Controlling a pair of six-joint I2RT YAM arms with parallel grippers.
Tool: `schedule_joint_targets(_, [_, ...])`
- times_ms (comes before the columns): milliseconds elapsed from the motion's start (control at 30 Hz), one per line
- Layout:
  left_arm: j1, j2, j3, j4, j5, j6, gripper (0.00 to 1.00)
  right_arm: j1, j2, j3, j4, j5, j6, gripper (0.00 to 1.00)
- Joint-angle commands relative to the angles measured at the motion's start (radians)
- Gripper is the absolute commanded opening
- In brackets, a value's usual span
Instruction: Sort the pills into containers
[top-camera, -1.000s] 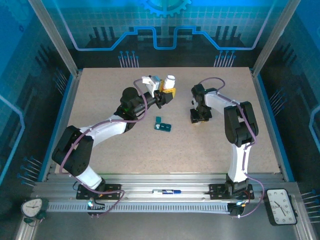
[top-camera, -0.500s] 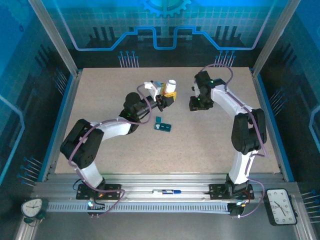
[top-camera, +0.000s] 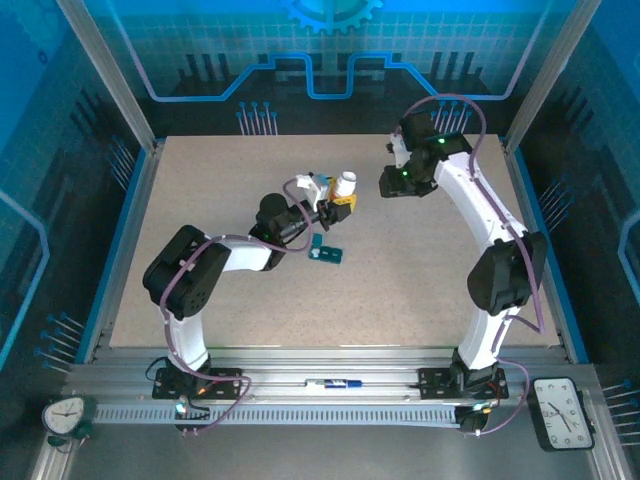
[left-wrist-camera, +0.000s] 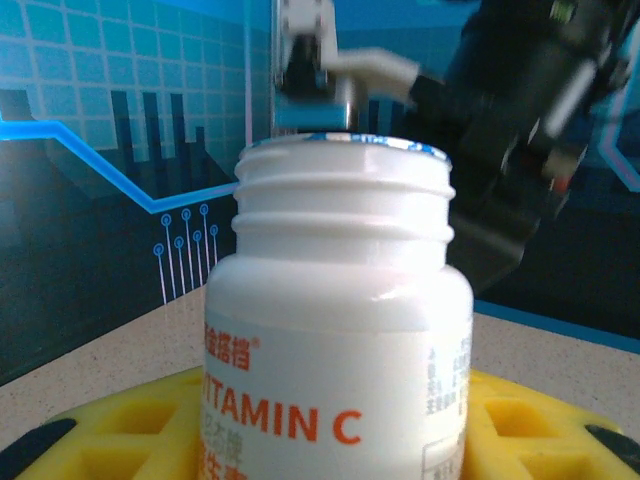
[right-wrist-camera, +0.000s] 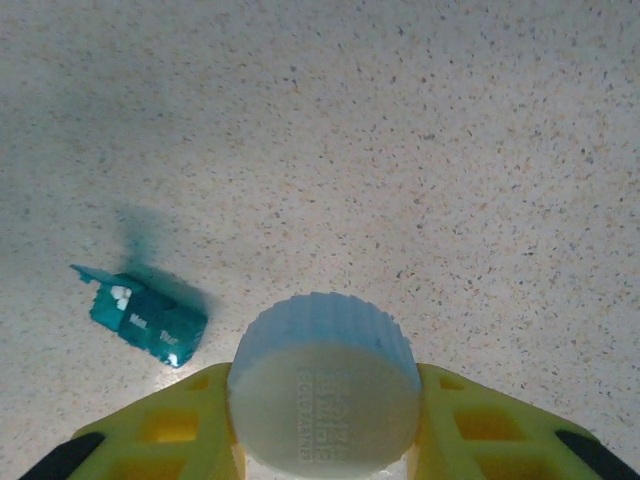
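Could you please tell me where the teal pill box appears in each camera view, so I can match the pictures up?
Top external: pill box lies centrally, just nearer the bases than the left pincer holding the white bottle.
Left wrist: camera faces that bottle's label; table low at both sides.
Right wrist: lower left, one lid open, left of the cap in the right pincer.
Shared landmark: the speckled table.

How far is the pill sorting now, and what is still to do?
Done: the cap is off the bottle, and some white pills lie in one open compartment of the pill box. In hand: the left gripper holds the bottle, the right gripper holds the cap. Left: the other compartments look shut, probably still to fill.
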Motion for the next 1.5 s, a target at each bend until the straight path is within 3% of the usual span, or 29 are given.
schedule_joint_targets(0, [0.023,-0.009,0.020,0.059,0.041,0.006,0.00,0.007,-0.026,0.076,-0.113,-0.040,-0.027,0.36])
schedule_joint_targets(233, [0.048,-0.034,0.030,0.027,0.064,0.010,0.00,0.008,-0.011,0.165,-0.166,-0.065,-0.029,0.37])
schedule_joint_targets(567, [0.034,0.040,-0.021,0.157,0.072,-0.025,0.00,0.023,0.006,0.234,-0.234,-0.150,-0.058,0.37])
schedule_joint_targets(1033, [-0.006,0.057,-0.099,0.138,0.074,0.079,0.00,0.095,0.127,0.404,-0.346,-0.214,-0.115,0.38])
schedule_joint_targets(1467, [-0.010,0.065,-0.116,0.139,0.088,0.091,0.00,0.149,0.182,0.433,-0.396,-0.241,-0.147,0.40])
